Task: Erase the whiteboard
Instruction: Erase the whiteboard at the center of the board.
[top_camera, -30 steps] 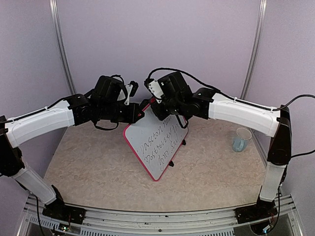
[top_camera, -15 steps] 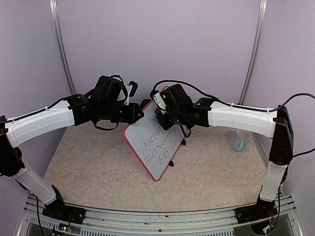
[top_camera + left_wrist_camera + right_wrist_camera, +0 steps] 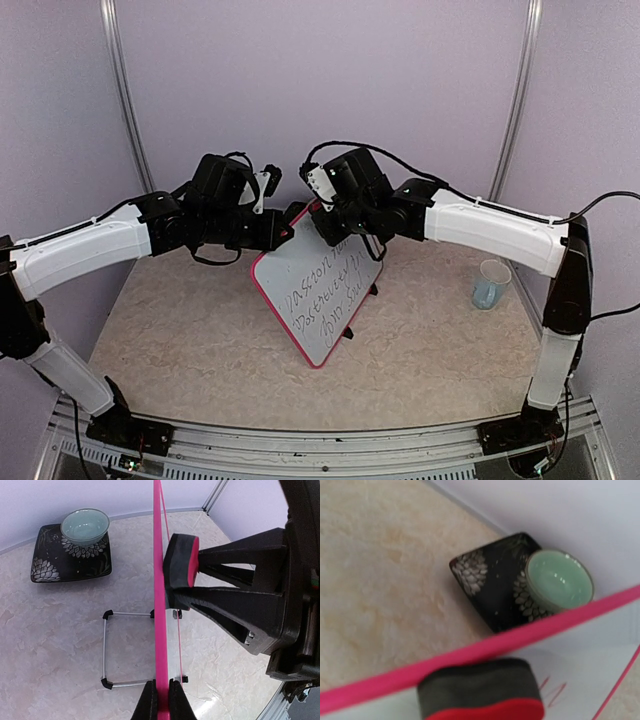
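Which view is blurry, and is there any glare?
Right wrist view: soft throughout, the eraser included. Left wrist view: sharp, bright sheen on the table near the bottom. Top view: evenly lit, whiteboard writing too small to read.

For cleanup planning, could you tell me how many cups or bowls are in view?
2: cup near the table's right edge; green bowl on the black plate; others may be hidden.

Handwriting [image 3: 322, 288] on the whiteboard [image 3: 318, 335] too small to read; eraser [image 3: 480, 690] cut off at bottom edge, softly blurred.
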`<state>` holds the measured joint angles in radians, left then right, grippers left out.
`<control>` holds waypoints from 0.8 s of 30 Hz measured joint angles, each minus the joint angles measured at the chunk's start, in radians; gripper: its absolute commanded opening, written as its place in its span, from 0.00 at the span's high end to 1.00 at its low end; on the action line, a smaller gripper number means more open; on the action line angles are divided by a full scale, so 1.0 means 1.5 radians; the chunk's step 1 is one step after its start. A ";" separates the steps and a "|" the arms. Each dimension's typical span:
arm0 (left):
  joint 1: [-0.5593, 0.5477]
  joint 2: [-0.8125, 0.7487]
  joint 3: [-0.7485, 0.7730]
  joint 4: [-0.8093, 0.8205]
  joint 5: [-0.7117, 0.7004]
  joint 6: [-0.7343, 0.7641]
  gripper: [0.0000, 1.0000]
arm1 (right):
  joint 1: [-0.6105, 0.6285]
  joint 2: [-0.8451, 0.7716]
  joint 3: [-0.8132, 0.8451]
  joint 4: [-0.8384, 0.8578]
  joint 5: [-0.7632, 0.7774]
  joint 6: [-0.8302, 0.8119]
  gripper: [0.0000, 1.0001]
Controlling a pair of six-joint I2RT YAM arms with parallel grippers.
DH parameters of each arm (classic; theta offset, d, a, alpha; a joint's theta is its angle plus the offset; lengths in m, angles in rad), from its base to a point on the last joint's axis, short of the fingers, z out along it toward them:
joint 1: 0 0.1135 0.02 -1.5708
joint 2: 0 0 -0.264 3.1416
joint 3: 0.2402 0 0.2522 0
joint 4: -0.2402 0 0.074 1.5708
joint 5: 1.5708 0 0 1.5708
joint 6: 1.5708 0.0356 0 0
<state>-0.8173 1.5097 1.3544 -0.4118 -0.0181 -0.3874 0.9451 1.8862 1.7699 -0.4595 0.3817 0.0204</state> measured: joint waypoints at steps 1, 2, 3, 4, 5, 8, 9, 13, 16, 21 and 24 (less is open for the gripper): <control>-0.001 0.000 0.000 0.000 0.000 0.001 1.00 | 0.000 0.001 0.006 -0.001 0.000 -0.001 0.71; -0.001 0.000 0.000 0.000 0.000 0.001 1.00 | 0.000 0.001 0.009 -0.001 0.000 -0.001 0.71; -0.001 0.000 0.000 0.000 0.000 0.002 1.00 | 0.000 0.001 0.010 -0.001 0.000 -0.001 0.72; -0.001 0.000 0.000 0.000 0.000 0.002 1.00 | 0.000 0.001 0.010 -0.001 0.000 -0.001 0.71; -0.001 0.000 0.000 0.000 0.000 0.002 1.00 | 0.000 0.001 0.010 0.000 0.000 -0.001 0.71; -0.001 0.000 0.000 0.000 -0.001 0.002 1.00 | 0.000 0.001 -0.001 0.012 0.003 0.000 0.72; -0.001 0.000 0.000 0.000 -0.002 0.002 1.00 | 0.000 0.001 -0.008 0.019 0.005 0.001 0.72; -0.001 0.000 0.000 -0.002 -0.007 -0.001 1.00 | -0.002 -0.001 -0.042 0.031 0.018 0.008 0.72; -0.001 0.000 0.000 -0.003 -0.009 -0.002 1.00 | -0.006 -0.005 -0.068 0.036 0.021 0.017 0.72; -0.001 0.000 0.000 -0.003 -0.008 -0.003 1.00 | -0.011 -0.008 -0.086 0.036 0.019 0.022 0.72; -0.002 0.000 0.000 -0.003 -0.009 -0.003 1.00 | -0.012 -0.008 -0.085 0.036 0.013 0.022 0.72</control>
<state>-0.8196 1.5097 1.3544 -0.4156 -0.0311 -0.3912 0.9268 1.8736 1.6424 -0.4061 0.4011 0.0536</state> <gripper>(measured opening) 0.048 0.283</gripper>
